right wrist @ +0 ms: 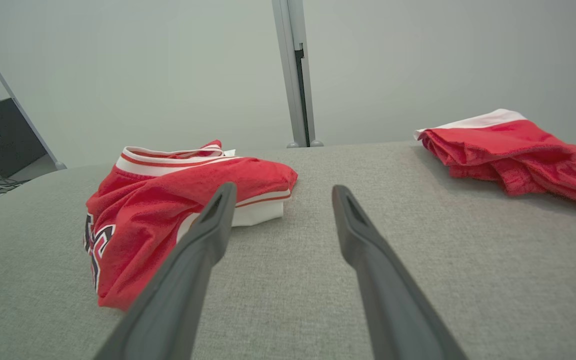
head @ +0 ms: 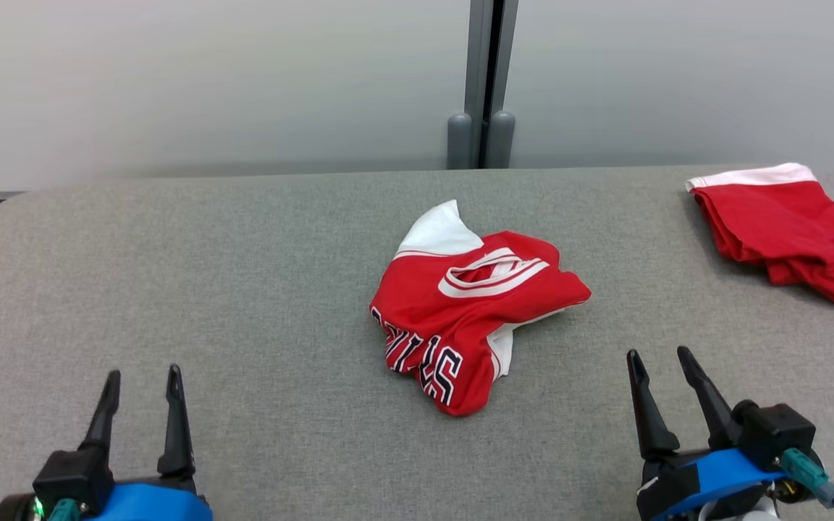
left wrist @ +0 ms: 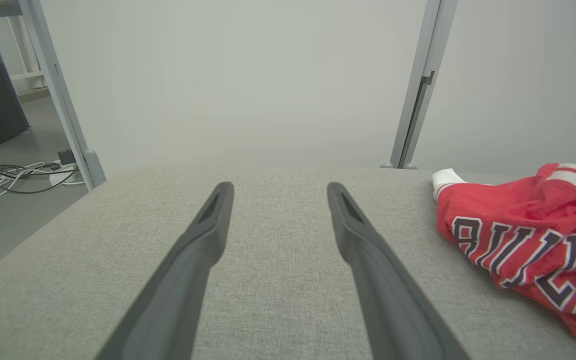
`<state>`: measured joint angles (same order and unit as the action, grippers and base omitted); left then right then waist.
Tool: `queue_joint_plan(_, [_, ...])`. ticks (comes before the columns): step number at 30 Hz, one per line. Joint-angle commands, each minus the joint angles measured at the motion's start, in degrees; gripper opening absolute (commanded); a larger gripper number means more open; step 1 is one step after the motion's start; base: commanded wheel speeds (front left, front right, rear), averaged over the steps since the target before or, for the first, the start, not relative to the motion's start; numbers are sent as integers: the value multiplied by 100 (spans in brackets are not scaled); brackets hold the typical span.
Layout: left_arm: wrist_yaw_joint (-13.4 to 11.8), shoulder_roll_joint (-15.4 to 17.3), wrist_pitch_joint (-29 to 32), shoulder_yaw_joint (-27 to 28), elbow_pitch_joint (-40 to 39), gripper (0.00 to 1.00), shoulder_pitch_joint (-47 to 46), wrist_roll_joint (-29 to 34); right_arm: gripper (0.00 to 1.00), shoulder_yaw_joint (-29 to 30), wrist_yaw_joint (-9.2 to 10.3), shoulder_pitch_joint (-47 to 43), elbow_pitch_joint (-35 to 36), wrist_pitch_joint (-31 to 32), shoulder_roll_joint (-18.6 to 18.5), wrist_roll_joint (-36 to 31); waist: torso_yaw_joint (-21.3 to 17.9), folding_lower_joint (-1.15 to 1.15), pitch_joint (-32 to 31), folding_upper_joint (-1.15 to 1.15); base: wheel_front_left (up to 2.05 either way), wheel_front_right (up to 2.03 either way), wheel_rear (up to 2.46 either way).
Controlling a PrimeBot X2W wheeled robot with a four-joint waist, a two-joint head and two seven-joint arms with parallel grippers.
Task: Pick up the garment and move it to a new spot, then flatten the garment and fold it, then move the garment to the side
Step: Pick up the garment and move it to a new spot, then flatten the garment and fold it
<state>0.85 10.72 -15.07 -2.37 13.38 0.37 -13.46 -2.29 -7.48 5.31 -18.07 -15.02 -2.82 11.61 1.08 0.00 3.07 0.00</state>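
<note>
the grey fabric-covered table spans the whole width in front of you. the crumpled red jersey lies near its middle, bunched on itself. its dark-and-white lettering faces the near edge, and a white panel pokes out at its 11 o'clock. a second red garment with a white band lies folded by the far right corner, well apart at the jersey's 2 o'clock. leave that one alone.

your left gripper hovers at the jersey's 8 o'clock, well apart from it, fingers spread wide and empty. your right gripper sits at its 4 o'clock, nearer, also spread and holding nothing.

this looks like the first pick-up, with nothing grasped yet. lead with the right arm, since it has the shorter reach. aim for the raised fold at the jersey's 3 o'clock, where the white hem shows under the red edge. set the fingers astride that ridge and close on a thick bunch, not a single layer, so the cloth does not slip out. bring the left in on the lettered corner at 7 o'clock.

the cover looks soft, so keep the fingertips from digging into it. carry the jersey toward the open stretch at 9 o'clock, where there is room to spread it flat.
</note>
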Motion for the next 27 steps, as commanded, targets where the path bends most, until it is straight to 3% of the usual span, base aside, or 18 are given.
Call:
queue_joint_plan(1, [32, 2, -12, 33, 57, 100, 76, 18, 100, 0, -2, -94, -34, -21, -15, -53, -6, 0, -30, 0, 0, 0, 0])
queue_joint_plan(13, [315, -184, -13, 250, 374, 100, 232, 185, 100, -43, -2, -327, -256, -21, -14, -77, -45, 0, -227, 0, 0, 0, 0])
queue_joint_plan(27, [414, -339, -14, 353, 352, 100, 232, 430, 100, -60, -3, -318, -323, -21, -14, -68, -52, 0, -256, 0, 0, 0, 0])
